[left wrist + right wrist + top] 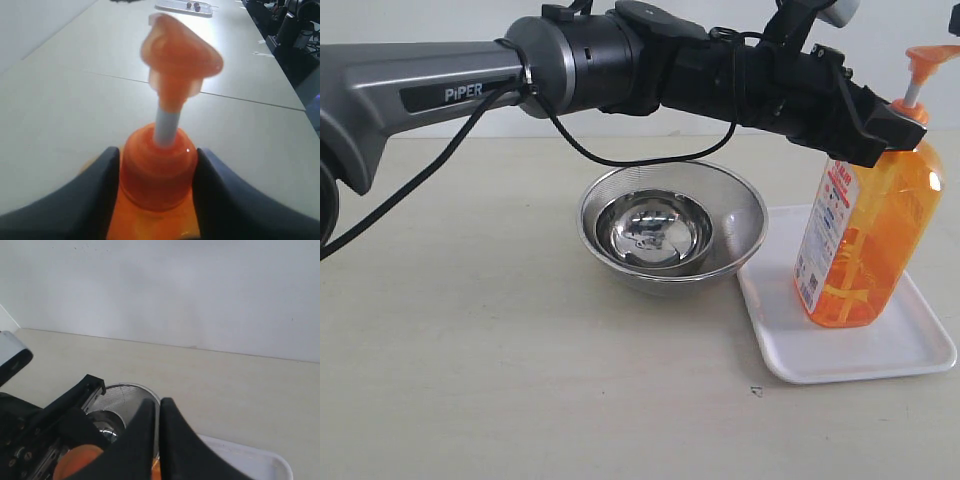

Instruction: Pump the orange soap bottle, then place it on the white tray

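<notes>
exterior: tall translucent orange plastic soap bottle [865, 240] stands upright on flat white plastic tray [860, 360], beside round steel bowl [670, 225] on tabletop [520, 380] | left wrist: left gripper [157, 172] jaws clamp bottle's orange collar, white stem showing | right wrist: right gripper [159, 440] jaws pressed together, holding nothing

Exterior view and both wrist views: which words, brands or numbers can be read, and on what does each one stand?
"PiPER": white letters on the grey link of the left arm.
Label of the orange soap bottle: red and blue print, too small to read.
Wrist views: no text visible.
</notes>
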### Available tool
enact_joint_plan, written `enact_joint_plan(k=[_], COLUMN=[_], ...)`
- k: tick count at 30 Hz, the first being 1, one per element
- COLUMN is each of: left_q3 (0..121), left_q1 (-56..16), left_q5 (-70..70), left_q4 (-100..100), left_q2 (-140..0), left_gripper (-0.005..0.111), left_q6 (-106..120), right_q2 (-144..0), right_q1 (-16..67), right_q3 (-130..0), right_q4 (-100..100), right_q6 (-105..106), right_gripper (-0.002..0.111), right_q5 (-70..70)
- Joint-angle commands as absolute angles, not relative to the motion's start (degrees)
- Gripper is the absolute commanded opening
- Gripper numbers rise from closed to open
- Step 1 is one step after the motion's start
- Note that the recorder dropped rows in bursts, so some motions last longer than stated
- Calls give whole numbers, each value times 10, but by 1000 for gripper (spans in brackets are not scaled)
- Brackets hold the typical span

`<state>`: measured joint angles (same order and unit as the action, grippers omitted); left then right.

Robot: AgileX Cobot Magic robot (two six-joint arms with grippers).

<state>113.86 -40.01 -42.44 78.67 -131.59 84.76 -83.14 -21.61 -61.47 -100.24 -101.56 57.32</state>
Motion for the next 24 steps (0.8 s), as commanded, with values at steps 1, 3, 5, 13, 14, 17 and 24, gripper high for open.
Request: enact_joint_plan(k=[1, 3, 5, 13, 14, 17, 24], left_q3=[1140, 1140, 1140, 1140, 1140, 1140, 1140], left_q1=[-406, -406, -406, -406, -406, -406, -406], left_q5=[-435, -435, -435, -435, -435, -435, -435], left_q4=[784, 784, 784, 784, 784, 785, 785], left_q2=[-1314, -1314, -1314, -1314, -1314, -1314, -1314], left_gripper=[5, 5, 5, 5, 5, 5, 5], left_q6=[831, 831, 831, 831, 831, 831, 831], right_q2=[-825, -825, -825, -825, -825, -825, -825], right_q1=[-215, -215, -215, -215, -215, -215, -215], right_q3=[-611, -611, -611, -595, -591, -582, -583], right_q4=[-999, -999, -999, -999, -999, -999, -999], right_q6=[-1020, -1022, -1027, -1032, -1032, -1031, -1045], right_gripper=[0, 0, 0, 0, 0, 0, 0], right_q5=[578, 590, 591, 587, 583, 584, 597])
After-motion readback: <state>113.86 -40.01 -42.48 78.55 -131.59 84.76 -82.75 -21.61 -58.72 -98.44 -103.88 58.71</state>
